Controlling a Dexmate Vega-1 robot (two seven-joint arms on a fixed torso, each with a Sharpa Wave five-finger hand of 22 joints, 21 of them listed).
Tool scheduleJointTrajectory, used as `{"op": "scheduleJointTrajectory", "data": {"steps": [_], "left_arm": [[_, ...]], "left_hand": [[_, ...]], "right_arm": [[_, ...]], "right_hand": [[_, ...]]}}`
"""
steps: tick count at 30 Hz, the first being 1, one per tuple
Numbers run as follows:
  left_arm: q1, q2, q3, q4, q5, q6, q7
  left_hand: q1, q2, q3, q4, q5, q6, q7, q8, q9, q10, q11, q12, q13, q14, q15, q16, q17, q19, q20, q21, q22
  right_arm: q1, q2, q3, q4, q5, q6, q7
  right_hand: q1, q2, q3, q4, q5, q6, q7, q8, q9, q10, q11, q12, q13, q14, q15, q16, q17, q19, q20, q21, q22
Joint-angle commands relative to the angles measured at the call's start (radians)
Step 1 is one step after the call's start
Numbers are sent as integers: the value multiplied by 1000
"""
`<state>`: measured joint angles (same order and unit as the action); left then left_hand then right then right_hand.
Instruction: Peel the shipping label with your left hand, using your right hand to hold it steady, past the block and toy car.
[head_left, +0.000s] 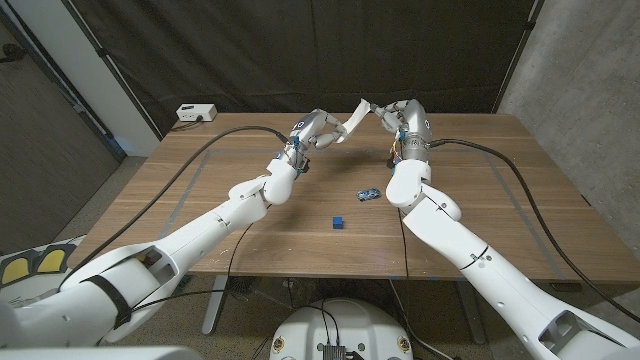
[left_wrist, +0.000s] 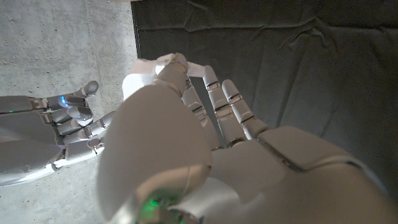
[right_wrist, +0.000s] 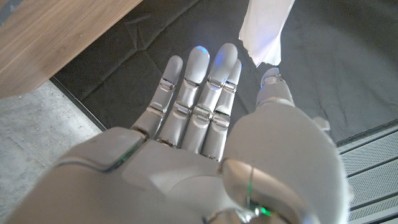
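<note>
While both of your arms reach toward the far side of the wooden tabletop (head_left: 200, 190), the white paper shipping label (head_left: 354, 119) hangs in the air between the two hands, raised above the far middle of the wood and slanting from one hand up to the other; your left hand (head_left: 318, 130) holds its lower end, with the fingers (head_left: 333, 138) curled in around it; your right hand (head_left: 396, 112) meets the upper end, though the head view is too small for you to tell how firmly it pinches there.

Left wrist view: left hand (left_wrist: 186, 143) has its fingers (left_wrist: 214, 93) bent in close, a white edge of the label (left_wrist: 144, 65) showing at their tips; right hand (left_wrist: 56, 130) beside it, fingers partly curled, against grey concrete.

Right wrist view: right hand (right_wrist: 205, 149) has fingers (right_wrist: 196, 81) held straight and close together; label (right_wrist: 264, 28) hangs by the tip of the thumb, touching or just beside it; whether it is pinched cannot be told from here.

Nearer you on the wood: small blue toy car (head_left: 368, 193), just beside the right forearm; small blue cube block (head_left: 339, 222) nearer still, apart from the car; both well short of the label.

Far left corner: white box (head_left: 195, 113) with a cable.
</note>
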<state>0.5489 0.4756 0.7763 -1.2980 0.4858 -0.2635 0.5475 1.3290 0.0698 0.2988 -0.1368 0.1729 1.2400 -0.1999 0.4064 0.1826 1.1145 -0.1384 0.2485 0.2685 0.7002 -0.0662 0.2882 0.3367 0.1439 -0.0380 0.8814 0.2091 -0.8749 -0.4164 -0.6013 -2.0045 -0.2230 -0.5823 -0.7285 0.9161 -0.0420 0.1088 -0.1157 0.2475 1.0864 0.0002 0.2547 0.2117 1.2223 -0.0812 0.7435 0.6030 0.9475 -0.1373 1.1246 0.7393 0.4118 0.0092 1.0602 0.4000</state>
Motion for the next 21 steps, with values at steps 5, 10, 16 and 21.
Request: {"op": "scheduleJointTrajectory", "data": {"steps": [5,10,16,21], "left_arm": [[9,9,0,-14,8,-13,0],[11,11,-1,-17,10,-13,-3],[14,12,-3,-18,13,-20,2],[18,14,-6,-27,18,-22,8]], "left_hand": [[14,0,-7,-1,3,7,0,-5,0,52,-59,0,44,-7,-174,-3,6,-5,-19,15,-2],[15,2,-8,-1,3,8,-1,-6,1,53,-59,-2,43,-7,-174,-4,7,-7,-19,18,-3],[15,1,-10,-1,3,8,-1,-6,3,53,-61,-3,44,-7,-174,-4,8,-8,-20,21,-3],[15,2,-12,-1,3,5,-1,-9,3,56,-60,-4,43,-8,-173,-6,10,-9,-19,25,-4]], "right_arm": [[20,9,-22,11,-24,-27,10],[28,9,-32,16,-35,-31,11],[34,3,-40,18,-43,-29,23],[37,-5,-44,20,-48,-14,32]], "right_hand": [[-22,10,-11,12,6,23,5,-5,2,11,1,16,13,16,-72,15,2,2,2,17,6],[12,34,3,0,12,38,-4,-5,4,19,-13,28,23,24,-80,21,2,-1,0,28,8],[58,55,21,-18,14,43,-11,-9,6,21,-21,37,32,28,-83,29,8,-3,-5,37,3],[100,83,41,-30,10,45,-12,-15,7,20,-28,38,29,28,-84,32,11,-10,-7,50,1]]}}
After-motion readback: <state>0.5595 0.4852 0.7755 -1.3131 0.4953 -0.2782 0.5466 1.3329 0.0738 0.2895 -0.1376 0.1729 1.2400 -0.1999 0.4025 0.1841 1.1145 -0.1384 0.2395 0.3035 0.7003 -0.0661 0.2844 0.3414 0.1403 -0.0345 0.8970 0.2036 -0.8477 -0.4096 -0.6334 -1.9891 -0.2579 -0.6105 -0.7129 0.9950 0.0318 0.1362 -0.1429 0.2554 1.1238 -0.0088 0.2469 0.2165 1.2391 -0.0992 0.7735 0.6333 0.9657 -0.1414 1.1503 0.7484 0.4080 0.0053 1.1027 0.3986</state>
